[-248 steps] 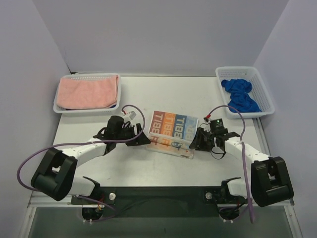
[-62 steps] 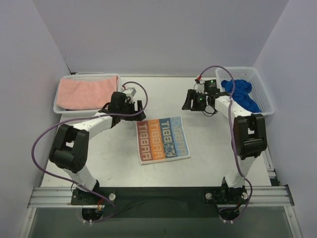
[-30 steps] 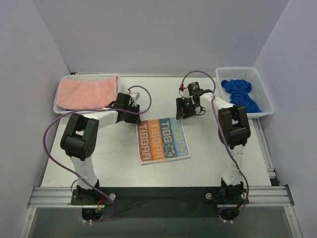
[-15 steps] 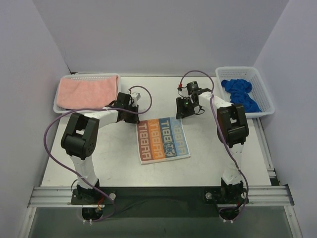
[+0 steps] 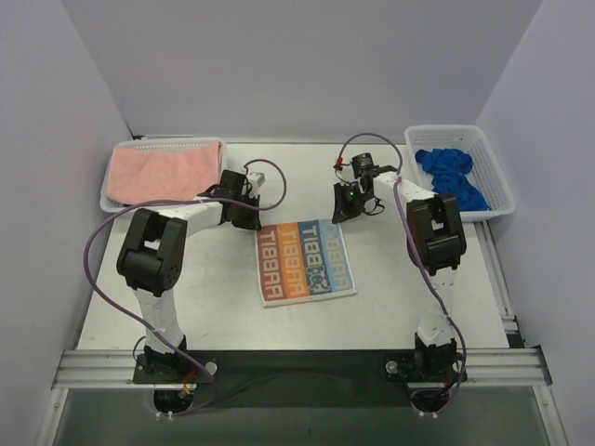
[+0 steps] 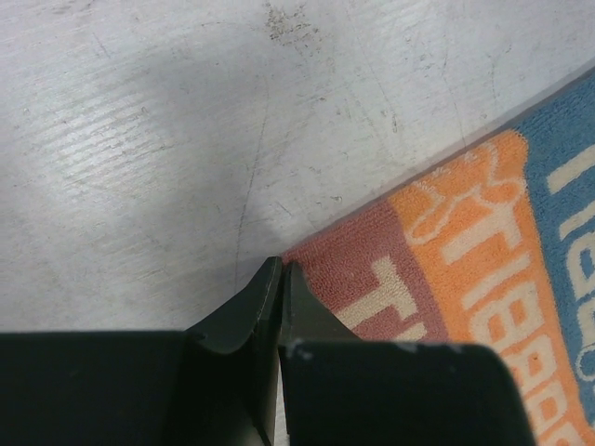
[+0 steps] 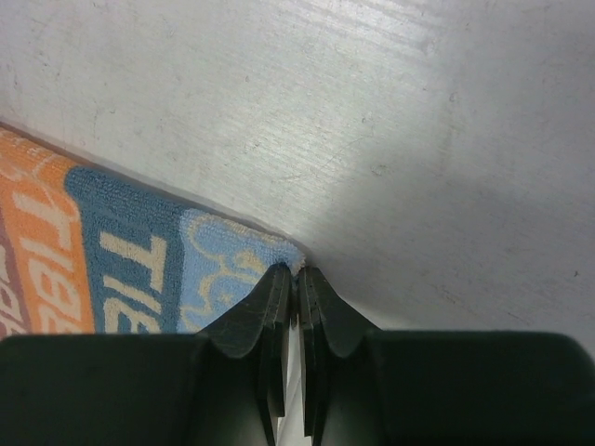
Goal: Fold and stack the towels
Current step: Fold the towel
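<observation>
The striped RABBIT towel (image 5: 305, 260) lies flat on the table's middle, its pale lettering up. My left gripper (image 5: 251, 218) sits at its far left corner; the left wrist view shows the jaws (image 6: 282, 267) shut, pinching the pinkish corner of the towel (image 6: 446, 242). My right gripper (image 5: 340, 214) is at the far right corner, and in the right wrist view it (image 7: 297, 271) is shut with the light-blue corner's fluff (image 7: 232, 269) caught between the tips. The salmon-pink towel (image 5: 163, 172) lies folded in the left basket. The royal-blue towel (image 5: 451, 177) lies crumpled in the right basket.
A white mesh basket (image 5: 107, 203) stands at the back left and another (image 5: 502, 209) at the back right. Purple cables loop over both arms. Grey walls close in the table on three sides.
Both grippers have closed from half open to shut at the RABBIT towel's far corners. The arms have hardly moved over the last second, and the towel lies as before.
</observation>
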Motion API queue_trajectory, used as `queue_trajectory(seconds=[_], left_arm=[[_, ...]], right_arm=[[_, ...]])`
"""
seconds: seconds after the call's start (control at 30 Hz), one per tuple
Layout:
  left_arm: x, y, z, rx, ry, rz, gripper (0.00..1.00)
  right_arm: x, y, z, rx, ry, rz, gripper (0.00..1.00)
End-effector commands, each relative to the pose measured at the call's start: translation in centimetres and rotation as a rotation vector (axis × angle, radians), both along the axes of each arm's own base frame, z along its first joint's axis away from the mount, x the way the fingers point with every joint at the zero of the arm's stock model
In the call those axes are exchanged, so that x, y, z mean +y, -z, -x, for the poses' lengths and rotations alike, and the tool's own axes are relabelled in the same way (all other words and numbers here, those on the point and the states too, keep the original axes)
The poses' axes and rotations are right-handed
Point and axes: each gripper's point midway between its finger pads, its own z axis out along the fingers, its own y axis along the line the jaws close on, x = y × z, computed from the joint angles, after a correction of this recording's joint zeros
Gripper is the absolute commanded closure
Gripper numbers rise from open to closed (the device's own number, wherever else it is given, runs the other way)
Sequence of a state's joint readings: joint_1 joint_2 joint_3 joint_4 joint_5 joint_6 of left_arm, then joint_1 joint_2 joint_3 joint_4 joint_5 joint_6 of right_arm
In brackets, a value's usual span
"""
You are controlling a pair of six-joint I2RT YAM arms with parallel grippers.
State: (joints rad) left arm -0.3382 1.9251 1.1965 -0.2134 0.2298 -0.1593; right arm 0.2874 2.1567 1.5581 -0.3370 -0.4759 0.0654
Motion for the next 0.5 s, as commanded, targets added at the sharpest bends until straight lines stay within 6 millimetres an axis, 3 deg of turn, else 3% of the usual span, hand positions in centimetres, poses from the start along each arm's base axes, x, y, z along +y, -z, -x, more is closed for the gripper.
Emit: queue_trajectory(seconds=[0.0,0.3,0.47], left_arm=[[0.3,-1.1,-1.4,-0.032,0.029,-0.027,1.0],[-0.4,-6.1,-4.7,-0.169,0.043,0.007,1.0],[-0.6,-8.4,-4.2,-0.241,0.038,0.051,1.0]], right_arm=[[-0.6,-1.0,0.0,0.002,-0.011,0.016,0.96],[-1.6,-5.3,-1.7,-0.13,0.022,0.043,1.0],[-1.7,-7.3,-1.6,-0.191,0.052,0.024,1.0]])
